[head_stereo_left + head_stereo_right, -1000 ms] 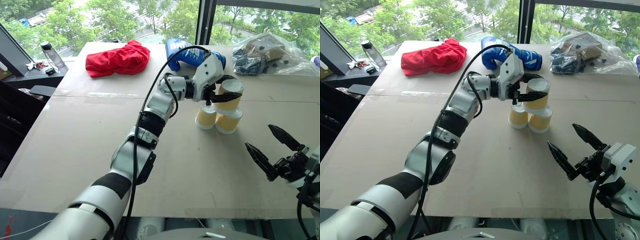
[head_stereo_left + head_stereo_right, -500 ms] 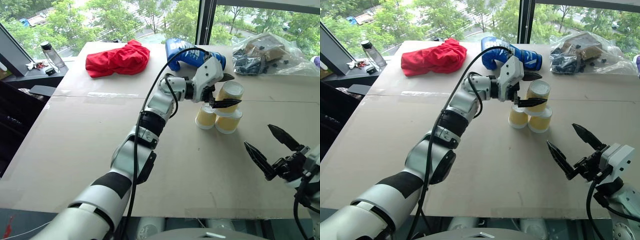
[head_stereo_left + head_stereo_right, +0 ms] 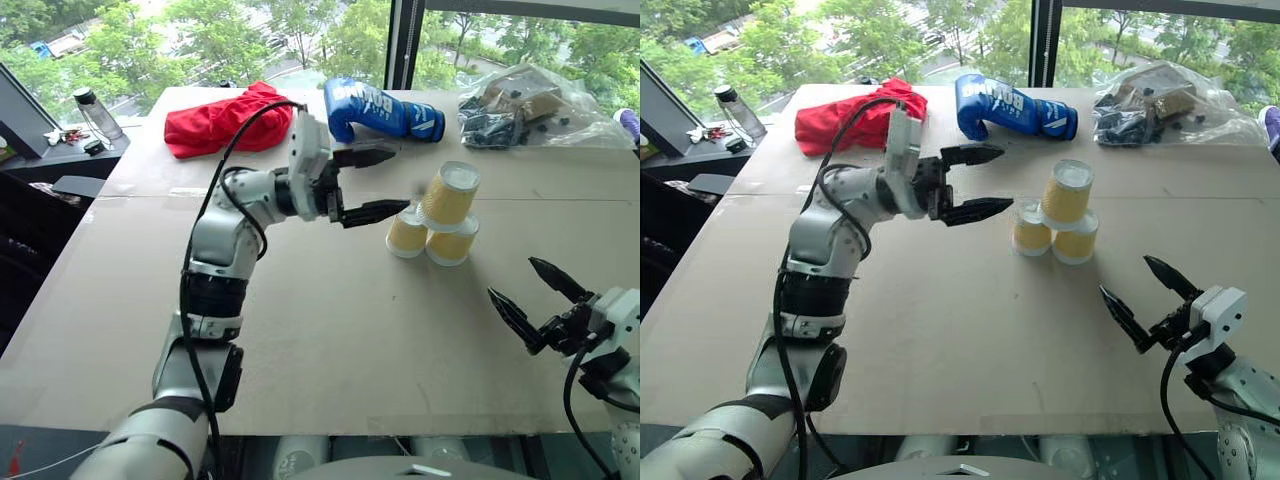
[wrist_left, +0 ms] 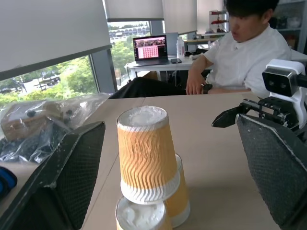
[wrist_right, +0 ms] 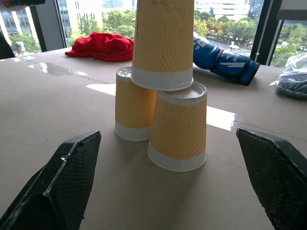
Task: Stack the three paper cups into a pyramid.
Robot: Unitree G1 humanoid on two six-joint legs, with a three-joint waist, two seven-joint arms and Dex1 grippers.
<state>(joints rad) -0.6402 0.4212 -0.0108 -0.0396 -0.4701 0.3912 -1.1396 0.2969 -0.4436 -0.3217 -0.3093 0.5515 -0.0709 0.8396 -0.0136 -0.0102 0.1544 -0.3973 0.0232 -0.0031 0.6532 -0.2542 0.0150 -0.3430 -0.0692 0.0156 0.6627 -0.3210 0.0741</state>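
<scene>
Standing as a finished pyramid (image 3: 437,218) on the tan table (image 3: 330,330): three paper cups, all upside down, two touching side by side at the bottom (image 3: 406,233) (image 3: 450,243) and one riding on their white bases (image 3: 449,194), leaning slightly.

Hovering just beside the pyramid on its left, clear of the cups: left gripper (image 3: 400,180), pointing level at the stack, black fingers spread wide and gripping nothing.

Hanging low near the table's front edge, well apart from the cups, on the robot's right: right gripper (image 3: 512,278), fingers likewise splayed wide and empty, aiming up toward the stack.

Lying at the far side of the table: blue boxing glove (image 3: 380,110) behind the cups, red cloth (image 3: 225,120) further left, clear plastic bag of dark parts (image 3: 520,100) to the right.

Looking from the left wrist: top cup framed between the two mesh-textured pads (image 4: 72,177), with a seated person in a white shirt (image 4: 249,52) and an open laptop (image 4: 150,48) beyond the table, and the other gripper's fingers reaching in from the side.

Looking from the right wrist: showing the top cup's rim bridging both lower bases, with the glove and the red cloth behind.

Showing from the head cameras, off the table's left edge: a clear bottle with a dark cap (image 3: 92,112).
</scene>
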